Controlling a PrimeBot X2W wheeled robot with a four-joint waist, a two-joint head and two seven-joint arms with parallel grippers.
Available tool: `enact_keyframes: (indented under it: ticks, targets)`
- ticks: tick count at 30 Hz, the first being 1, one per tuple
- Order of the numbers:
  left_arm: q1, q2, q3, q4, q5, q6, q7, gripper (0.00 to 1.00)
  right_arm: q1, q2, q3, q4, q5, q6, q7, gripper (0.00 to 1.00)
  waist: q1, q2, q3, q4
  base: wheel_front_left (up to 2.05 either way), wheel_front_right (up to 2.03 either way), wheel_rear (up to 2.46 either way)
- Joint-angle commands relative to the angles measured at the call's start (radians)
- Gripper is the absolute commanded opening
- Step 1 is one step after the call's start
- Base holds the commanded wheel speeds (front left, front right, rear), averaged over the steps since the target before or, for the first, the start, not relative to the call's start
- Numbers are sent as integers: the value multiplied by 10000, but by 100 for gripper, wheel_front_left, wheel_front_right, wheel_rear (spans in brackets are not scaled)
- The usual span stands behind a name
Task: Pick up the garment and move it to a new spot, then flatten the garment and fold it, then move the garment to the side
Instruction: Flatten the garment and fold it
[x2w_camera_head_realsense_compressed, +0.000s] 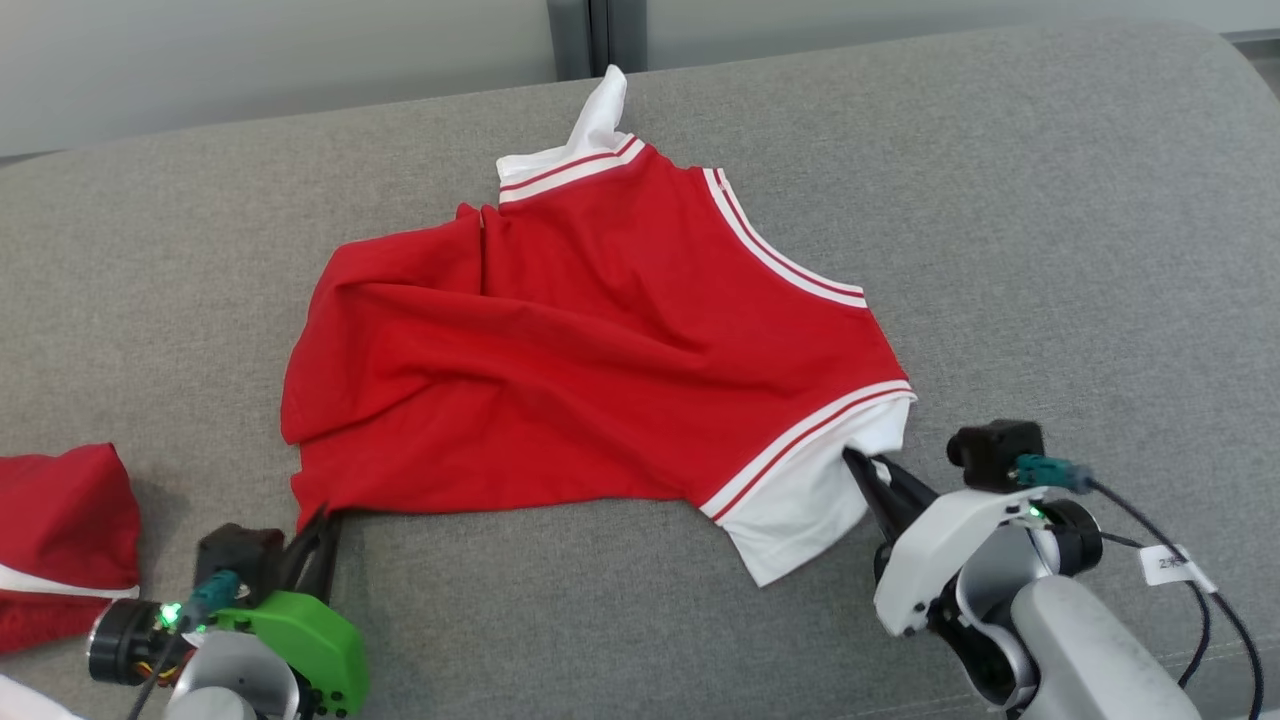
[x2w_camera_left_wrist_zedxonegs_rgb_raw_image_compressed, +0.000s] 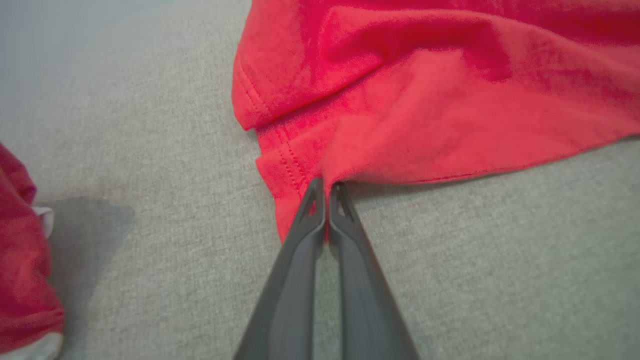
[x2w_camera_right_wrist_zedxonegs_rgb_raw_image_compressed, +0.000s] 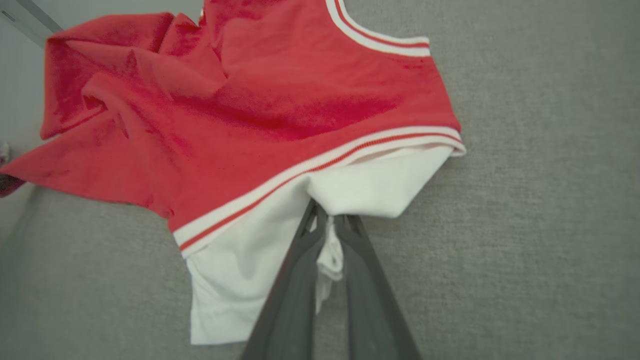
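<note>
While our left pincer (x2w_camera_left_wrist_zedxonegs_rgb_raw_image_compressed: 327, 187) stands nipped shut on the red hem corner, we see our right pincer (x2w_camera_right_wrist_zedxonegs_rgb_raw_image_compressed: 330, 220) closed on the white sleeve; the garment (x2w_camera_head_realsense_compressed: 600, 340) lies rumpled on the grey cushion (x2w_camera_head_realsense_compressed: 1050, 250), spreading ahead of both pincers' tips and between them.

Garments, qty 2: 1 red shirt (x2w_camera_head_realsense_compressed: 600, 360) w/ white trim, spread out; 1 other red garment (x2w_camera_head_realsense_compressed: 60, 530) at left edge. White sleeves on shirt, qty 2: top sleeve (x2w_camera_head_realsense_compressed: 603, 110), near sleeve (x2w_camera_head_realsense_compressed: 800, 510). Grippers, qty 2: left gripper (x2w_camera_head_realsense_compressed: 322, 522), right gripper (x2w_camera_head_realsense_compressed: 860, 465). Grey sofa cushion (x2w_camera_head_realsense_compressed: 1050, 250), qty 1.
</note>
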Motion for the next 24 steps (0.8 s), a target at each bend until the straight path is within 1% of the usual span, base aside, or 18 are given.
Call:
enact_keyframes:
  ticks: [1, 2, 4, 5, 6, 8, 11, 14, 15, 16, 18, 19, 21, 24]
  targets:
    - [232, 64, 143, -626, -295, 26, -52, 0, 150, -29, -257, -797, 649, 4, -192, 0, 0, 0, -144, -27, 0, 0, 0]
    - [411, 113, 267, -1308, -490, 22, 29, 0, 348, -35, -547, -1590, 1358, -1, -242, 0, 0, 0, -204, -23, 0, 0, 0]
    - [765, 359, 493, -2789, -791, 18, 340, 0, 737, -241, -1076, -3153, 2298, -1, -170, 0, 0, 0, -310, 5, 0, 0, 0]
    - [941, 403, 581, -3556, -973, 16, 548, 0, 902, -277, -1375, -3905, 2725, -1, -105, 0, 0, 0, -350, 19, 0, 0, 0]
    - [1112, 635, 663, -4558, -981, 14, 844, 0, 1095, -331, -1757, -4825, 3127, 4, 7, 0, 0, 0, -399, 39, 0, 0, 0]
    - [1347, 841, 829, -6366, -1404, 12, 1447, 0, 1393, -306, -2552, -6468, 3738, 4, 306, 0, 0, 0, -459, 56, 0, 0, 0]
    - [1211, 1356, 990, -8654, -1755, 1, 2398, 0, 1576, -172, -3487, -8476, 4258, 4, 990, 0, 0, 0, -529, 49, 0, 0, 0]
    - [441, 2017, 1101, -10485, -2220, -8, 3521, 0, 951, -27, -4377, -10150, 4602, 4, 2007, 0, 0, 0, -446, -68, 0, 0, 0]
    - [162, 2204, 1108, -10847, -2454, -10, 3868, 0, 685, 46, -4602, -10491, 4660, 4, 2326, 0, 0, 0, -417, -104, 0, 0, 0]
    - [-323, 2516, 1153, -11195, -2701, -14, 4287, 0, 273, 88, -4918, -10792, 4619, 4, 2761, 0, 0, 0, -362, -155, 0, 0, 0]
    - [-1291, 2985, 1167, -11501, -3129, -17, 5006, 0, -748, 93, -5448, -11010, 4272, 4, 3549, 0, 0, 0, -184, -243, 0, 0, 0]
    - [-1735, 3124, 1093, -11532, -3390, -19, 5312, 0, -1270, 104, -5594, -10997, 4090, 4, 3928, 0, 0, 0, -78, -275, 0, 0, 0]
    - [-2806, 3397, 925, -11308, -3938, -22, 5944, 0, -2503, 137, -5870, -10675, 3621, 4, 4693, 0, 0, 0, 217, -314, 0, 0, 0]
    - [-4570, 3569, 548, -10409, -4484, -23, 6724, 0, -4555, 275, -5907, -9735, 2799, 4, 5637, 0, 0, 0, 853, -299, 0, 0, 0]
